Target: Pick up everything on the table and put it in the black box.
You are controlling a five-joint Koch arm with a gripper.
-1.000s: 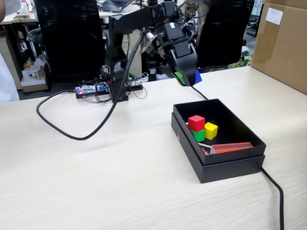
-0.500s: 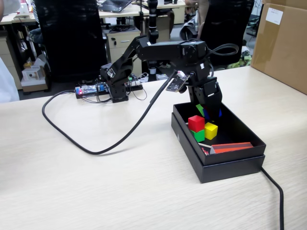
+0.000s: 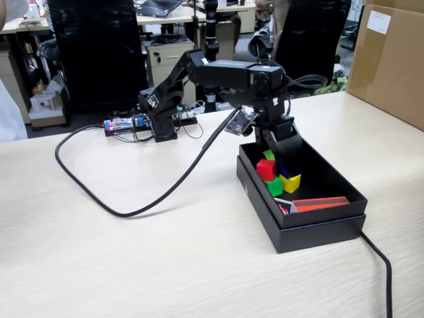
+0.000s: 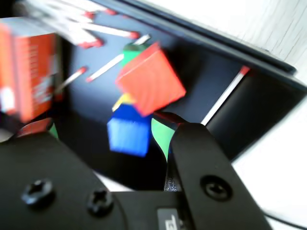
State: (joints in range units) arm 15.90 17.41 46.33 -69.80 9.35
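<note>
The table (image 3: pixel 132 265) has a pale wood-grain top. A black cable (image 3: pixel 119 199) loops across it in the fixed view, running from the far side toward the left and back toward the middle. A second black cable (image 3: pixel 379 262) lies at the near right corner and runs off the lower edge. A circuit board (image 3: pixel 126 124) with a lit red indicator and loose wires sits at the far table edge. A brown carton (image 3: pixel 391 59) bearing a white label stands at the right, on the table. Behind the table, a dark office chair (image 3: pixel 96 53) faces desks holding assorted equipment, too small to identify.
</note>
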